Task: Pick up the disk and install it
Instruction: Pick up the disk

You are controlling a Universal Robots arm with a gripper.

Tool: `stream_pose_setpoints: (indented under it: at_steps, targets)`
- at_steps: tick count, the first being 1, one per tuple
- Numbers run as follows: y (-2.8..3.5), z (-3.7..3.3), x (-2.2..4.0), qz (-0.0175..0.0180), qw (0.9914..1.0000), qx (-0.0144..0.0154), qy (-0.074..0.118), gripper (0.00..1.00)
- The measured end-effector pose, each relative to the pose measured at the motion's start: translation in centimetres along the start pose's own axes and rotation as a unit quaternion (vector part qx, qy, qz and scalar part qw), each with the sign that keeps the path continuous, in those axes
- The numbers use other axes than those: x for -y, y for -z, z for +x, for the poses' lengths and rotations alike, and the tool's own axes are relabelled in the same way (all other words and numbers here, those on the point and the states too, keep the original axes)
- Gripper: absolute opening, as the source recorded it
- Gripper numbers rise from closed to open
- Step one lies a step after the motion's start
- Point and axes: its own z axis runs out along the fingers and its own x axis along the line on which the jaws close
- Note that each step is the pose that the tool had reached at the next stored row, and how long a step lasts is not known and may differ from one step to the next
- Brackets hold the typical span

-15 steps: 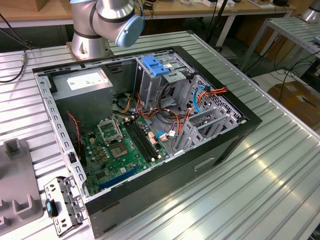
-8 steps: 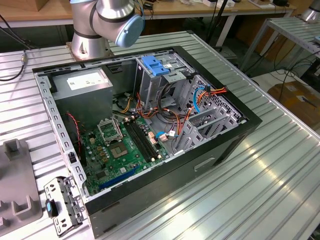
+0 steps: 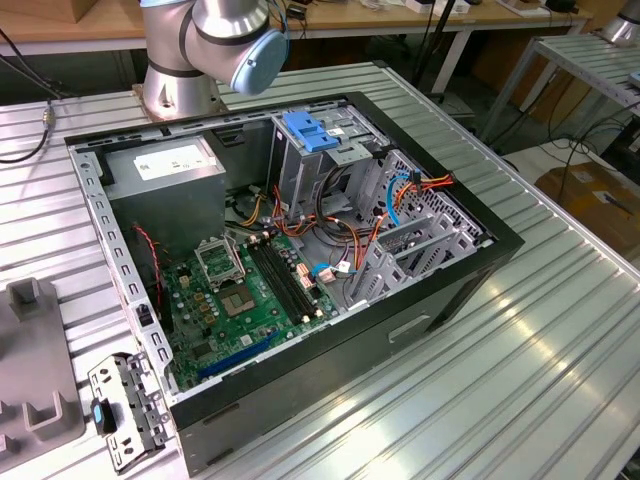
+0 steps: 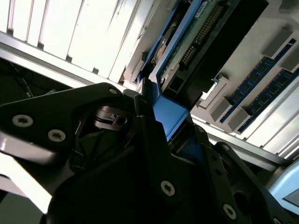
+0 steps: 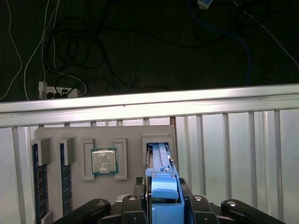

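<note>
The disk (image 5: 161, 163), a flat dark hard drive with bright blue plastic side rails, stands on edge in a slot of a grey plastic parts tray (image 5: 133, 144) on the ribbed metal worktop (image 5: 233, 154), the black tool (image 5: 163, 205) clamped on its blue rail.

No legible text
The white label (image 3: 175, 158) on the power supply (image 3: 150, 186) and the processor (image 5: 104, 161) lid carried print that could not be read.

Flat dark disk (image 5: 163, 184) with bright blue side rails, standing on edge in a slot of the grey tray (image 5: 56, 135). Green circuit-board face with a connector row showing in the second wrist view. Blue rail clasped by the gripper (image 5: 164, 201).
</note>
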Motion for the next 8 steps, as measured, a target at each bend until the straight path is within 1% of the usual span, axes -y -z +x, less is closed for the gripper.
stream_pose_setpoints:
  at_steps: [3,6,8]
  targets:
    - [-0.04,0.01,0.0,0.0,1.0,0.0001,0.003,0.37]
    - [-0.06,0.0,0.0,0.0003,0.99987,0.0007,0.016,0.37]
    - [-0.06,0.01,0.0,0.0003,0.99986,0.0008,0.017,0.37]
